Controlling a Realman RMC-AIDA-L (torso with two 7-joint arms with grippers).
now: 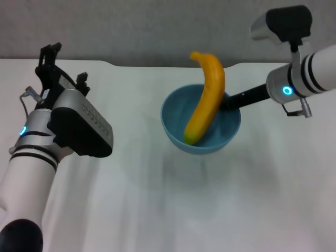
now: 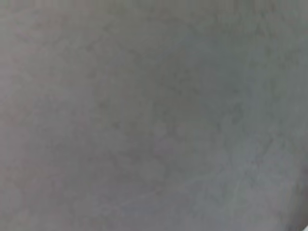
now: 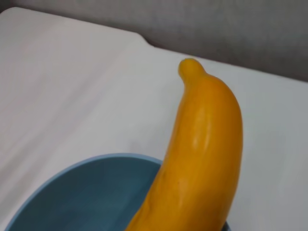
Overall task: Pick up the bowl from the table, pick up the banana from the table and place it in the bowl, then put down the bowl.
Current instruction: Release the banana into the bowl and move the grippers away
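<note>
lab bench | bare white table (image 1: 157,210) (notched edge) | plain grey wall (image 1: 157,26)

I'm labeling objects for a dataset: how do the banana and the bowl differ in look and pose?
The banana is yellow-orange, long and curved; the bowl is light blue, round and deep. The banana stands propped inside with its upper end jutting past the rim; the bowl sits level with its opening upward, the right gripper at its rim. Both look smooth and unmarked.
</note>
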